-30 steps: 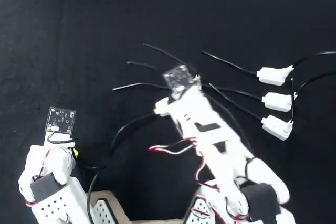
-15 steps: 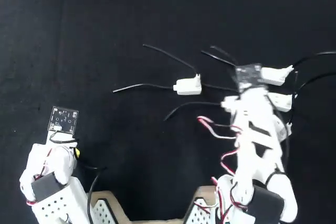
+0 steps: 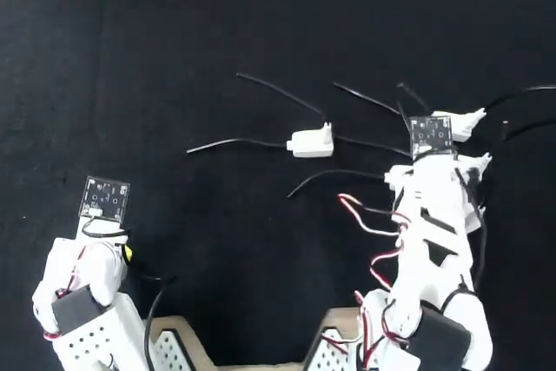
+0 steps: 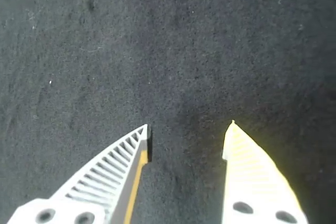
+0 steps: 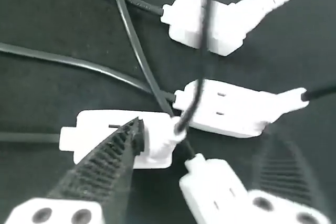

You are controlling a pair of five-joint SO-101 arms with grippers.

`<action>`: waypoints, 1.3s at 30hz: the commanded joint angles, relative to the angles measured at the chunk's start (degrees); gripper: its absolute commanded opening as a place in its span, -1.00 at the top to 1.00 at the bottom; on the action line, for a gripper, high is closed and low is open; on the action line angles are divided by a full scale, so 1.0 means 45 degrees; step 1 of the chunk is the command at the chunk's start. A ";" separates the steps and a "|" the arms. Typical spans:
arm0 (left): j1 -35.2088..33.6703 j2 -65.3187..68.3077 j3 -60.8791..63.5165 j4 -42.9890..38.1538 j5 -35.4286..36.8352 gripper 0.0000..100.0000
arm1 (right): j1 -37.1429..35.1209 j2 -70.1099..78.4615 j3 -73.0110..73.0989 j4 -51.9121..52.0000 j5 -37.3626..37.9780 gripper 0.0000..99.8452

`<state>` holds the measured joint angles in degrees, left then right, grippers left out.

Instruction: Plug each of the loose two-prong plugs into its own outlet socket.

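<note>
Over the right side of the black table [image 3: 174,41], the right gripper [image 5: 206,132] hangs above three white outlet sockets [image 5: 210,17] lined up from far to near, having just let go of another socket, a plug already in it, beside them. Its fingers [image 5: 113,166] stand wide apart with nothing clamped. The released white socket lies under one fingertip, just left of the middle socket [image 5: 236,108], its lead trailing left, its own plug already seated in its right end. Another socket with a plug [image 3: 310,142] already in it lies at the table's centre, well apart from the others. Near left, the left gripper [image 4: 189,126] hovers over bare table, fingers moderately parted and empty, probably parked out of the way. No brand, label or writing is legible; the sockets show only paired slots.
</note>
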<state>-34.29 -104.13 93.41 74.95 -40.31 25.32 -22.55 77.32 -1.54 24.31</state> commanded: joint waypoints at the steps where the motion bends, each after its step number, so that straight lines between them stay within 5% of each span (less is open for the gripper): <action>1: 0.0166 -0.0020 -0.0029 0.0137 -0.0020 0.54 | -0.0410 -0.0322 0.0068 0.0137 -0.1035 0.05; 7: 0.0186 -0.0020 -0.0029 0.0137 -0.0020 0.54 | -0.1094 -0.3546 0.0107 0.3770 -0.1719 0.05; 18: 0.0186 -0.0020 -0.0029 0.0137 -0.0020 0.54 | -0.4825 -1.7729 -0.1221 1.6352 -0.2716 0.05; 20: 0.0147 -0.0020 -0.0029 0.0137 0.0000 0.54 | -0.3888 -1.9194 -0.0967 1.6332 -0.2462 0.05; 25: 0.0205 -0.0020 -0.0010 0.0117 0.1094 0.54 | -0.4415 -1.8198 -0.0635 1.6957 -0.1680 0.13; 31: 0.0420 -0.0078 -0.0029 -0.0215 0.2813 0.54 | -0.5802 -1.8901 -0.0518 1.6938 -0.1934 0.98; 35: 0.1377 -0.0059 -0.0029 -0.0840 0.4220 0.54 | -0.6173 -1.8940 0.0850 1.6723 -0.1934 0.81; 39: 0.1866 -0.0059 -0.0049 -0.2090 0.6115 0.54 | -0.6173 -1.8940 0.3839 1.4886 -0.1934 0.87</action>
<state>-27.25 -104.22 93.49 70.02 -18.59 -1.67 -103.16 87.08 71.25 16.04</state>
